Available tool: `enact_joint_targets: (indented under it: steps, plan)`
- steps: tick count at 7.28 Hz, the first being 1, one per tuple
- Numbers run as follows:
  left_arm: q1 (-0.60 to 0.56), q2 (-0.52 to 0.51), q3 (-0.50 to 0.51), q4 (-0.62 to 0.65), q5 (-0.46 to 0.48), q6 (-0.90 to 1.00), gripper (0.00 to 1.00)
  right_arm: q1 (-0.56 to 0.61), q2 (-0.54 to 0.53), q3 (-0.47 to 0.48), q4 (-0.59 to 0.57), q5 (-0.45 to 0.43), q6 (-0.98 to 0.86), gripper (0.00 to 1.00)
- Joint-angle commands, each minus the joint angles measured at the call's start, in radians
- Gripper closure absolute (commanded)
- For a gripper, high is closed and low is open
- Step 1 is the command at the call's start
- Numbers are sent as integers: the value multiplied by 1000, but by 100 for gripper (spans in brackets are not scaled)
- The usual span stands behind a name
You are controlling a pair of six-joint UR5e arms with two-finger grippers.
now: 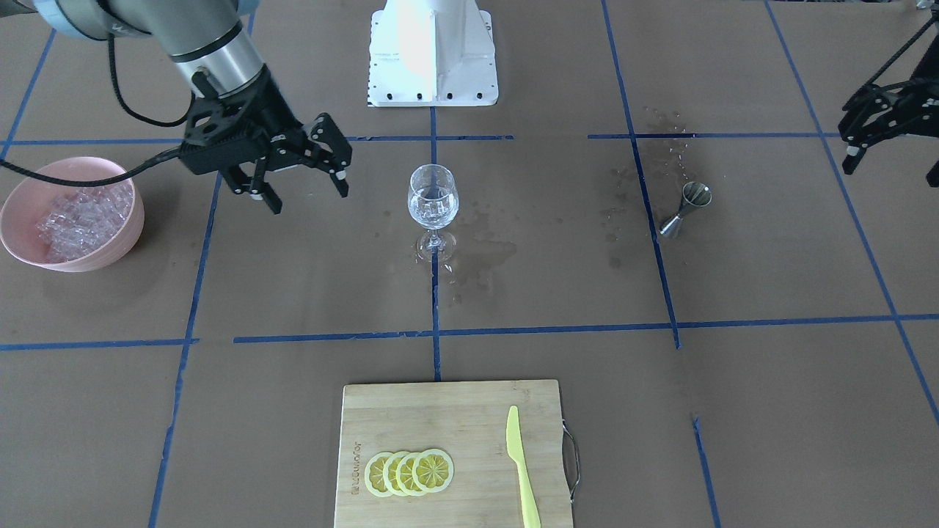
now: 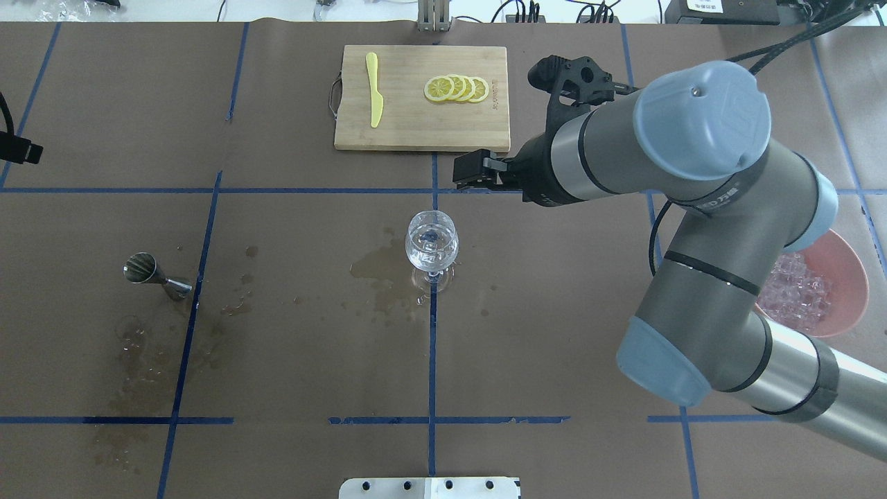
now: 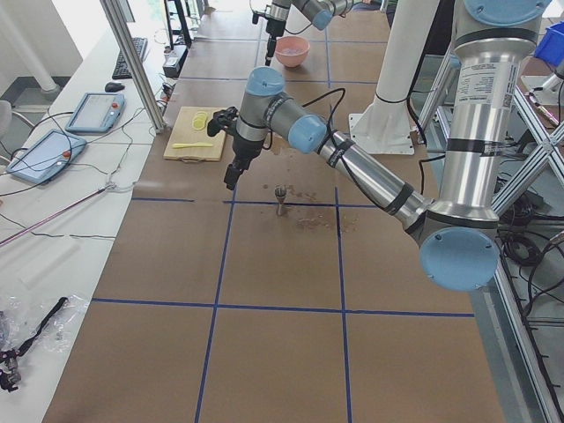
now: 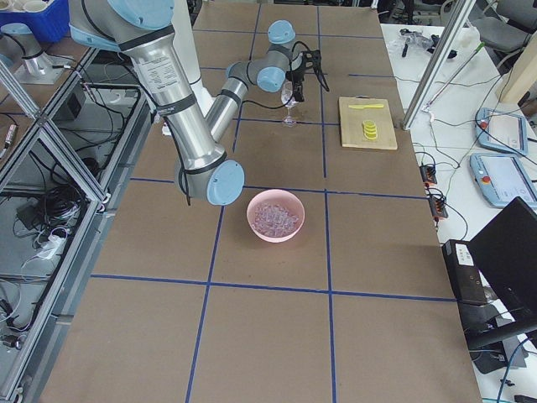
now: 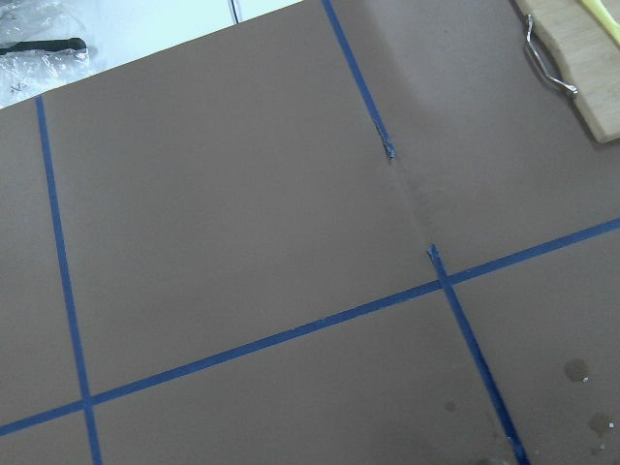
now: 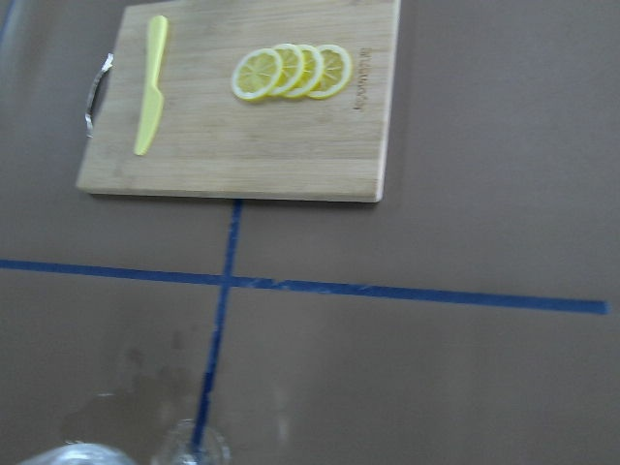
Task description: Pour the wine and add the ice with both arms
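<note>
A stemmed glass (image 1: 433, 202) (image 2: 431, 242) stands upright at the table's middle. Its bowl holds clear, glassy contents, and I cannot separate wine from ice in it. More ice (image 1: 81, 220) fills the pink bowl (image 1: 110, 246) (image 2: 849, 267). My right gripper (image 1: 308, 198) hangs open and empty between the bowl and the glass, above the table and beside the glass. In the overhead view, one of its fingers (image 2: 471, 170) shows just beyond the glass. My left gripper (image 1: 893, 169) is open and empty, off to the side of a steel jigger (image 1: 686, 209) (image 2: 149, 272).
A wooden cutting board (image 1: 411, 418) (image 6: 291, 145) carries lemon slices (image 1: 409, 473) and a yellow-green knife (image 1: 521, 469). Wet stains (image 2: 374, 270) spread around the glass foot and near the jigger. The white robot base (image 1: 433, 55) sits behind the glass.
</note>
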Motion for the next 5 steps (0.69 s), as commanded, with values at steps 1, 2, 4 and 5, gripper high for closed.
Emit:
enact_joint_targets:
  steps: [1,2,4,5]
  plan:
    - [-174,-6,172,-5,-160,242,0,157,-76,-76,-85,134,-320,0]
    - [-215,-8,216,-2,-181,266,0,238,-120,-127,-97,184,-469,0]
    - [-218,11,256,1,-169,255,0,416,-188,-283,-102,299,-808,0]
    - [-217,9,300,-1,-175,260,0,482,-197,-360,-102,334,-928,0]
